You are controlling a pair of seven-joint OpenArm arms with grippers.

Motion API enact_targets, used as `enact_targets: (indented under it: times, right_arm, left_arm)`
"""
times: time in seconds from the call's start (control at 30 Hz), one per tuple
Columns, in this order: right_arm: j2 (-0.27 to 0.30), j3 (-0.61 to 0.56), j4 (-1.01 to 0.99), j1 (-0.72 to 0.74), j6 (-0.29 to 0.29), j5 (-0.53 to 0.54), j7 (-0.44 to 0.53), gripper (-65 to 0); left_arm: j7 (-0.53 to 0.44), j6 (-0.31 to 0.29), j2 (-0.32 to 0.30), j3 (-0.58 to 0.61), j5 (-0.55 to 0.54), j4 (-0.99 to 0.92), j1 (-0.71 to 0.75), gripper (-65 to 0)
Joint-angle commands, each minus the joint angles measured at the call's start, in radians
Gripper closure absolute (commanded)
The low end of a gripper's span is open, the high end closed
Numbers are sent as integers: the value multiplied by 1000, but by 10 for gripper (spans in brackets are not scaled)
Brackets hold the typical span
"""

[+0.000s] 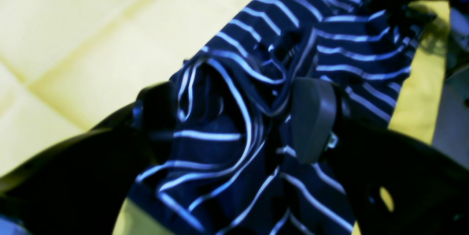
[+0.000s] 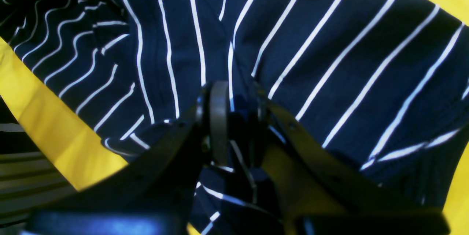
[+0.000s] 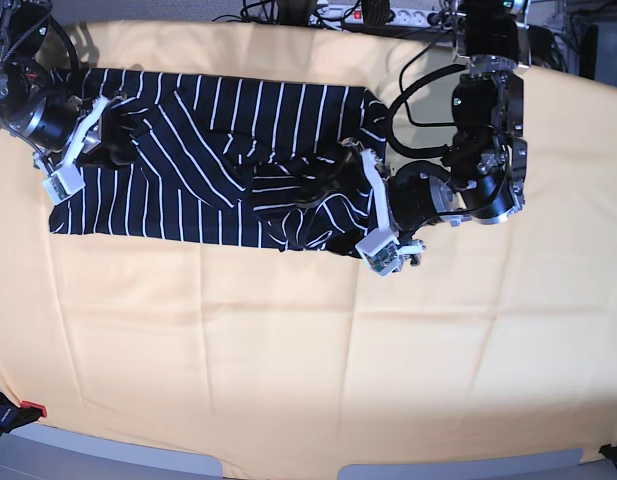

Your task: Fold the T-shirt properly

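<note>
**T-shirt partly folded: long band, one end bunched**

The T-shirt [image 3: 203,165] lies on the yellow-orange table cloth [image 3: 308,350] in the far half of the base view, toward 11 o'clock from the table's middle. It forms a long narrow band running from 9 to 3 o'clock, which I read as the sides already turned in. The 9 o'clock end lies fairly flat; the 3 o'clock end is rumpled.

Left gripper [image 1: 238,118]: fingers spread wide, bunched cloth lying loose between them, not pinched. In the base view it sits at the band's 3 o'clock end.

Right gripper [image 2: 234,118]: at the 9 o'clock end, fingers drawn close and held empty well above the T-shirt.

Judgement: roughly midway. Remaining: smooth the bunched end, then fold the band across its length into a compact rectangle.
</note>
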Motion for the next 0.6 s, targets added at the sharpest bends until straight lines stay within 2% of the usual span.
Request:
enact_targets:
  times: [0.0, 0.13, 0.23, 0.3, 0.37, 0.5, 0.57]
  right_arm:
    - [15, 6, 18, 5, 2, 22, 19, -124]
    - [15, 6, 18, 5, 2, 22, 19, -124]
    - [15, 6, 18, 5, 2, 23, 19, -124]
    - [14, 6, 18, 5, 2, 23, 19, -124]
    - [14, 6, 18, 5, 2, 42, 19, -124]
    - [14, 6, 18, 5, 2, 99, 19, -124]
    - [14, 6, 18, 6, 2, 104, 19, -124]
  left_arm:
    - [-21, -8, -11, -5, -22, 27, -16, -492]
    - [-36, -5, -46, -43, -2, 32, -17, -492]
    - [-45, 64, -72, -113, 59, 33, -17, -492]
    - [-43, 97, -91, -172, 54, 32, -11, -492]
    - [-44, 90, -123, -216, 21, 32, 5, -492]
    - [-36, 6, -180, -221, -86, 32, 64, -492]
    - [-37, -8, -190, -215, -96, 32, 88, -492]
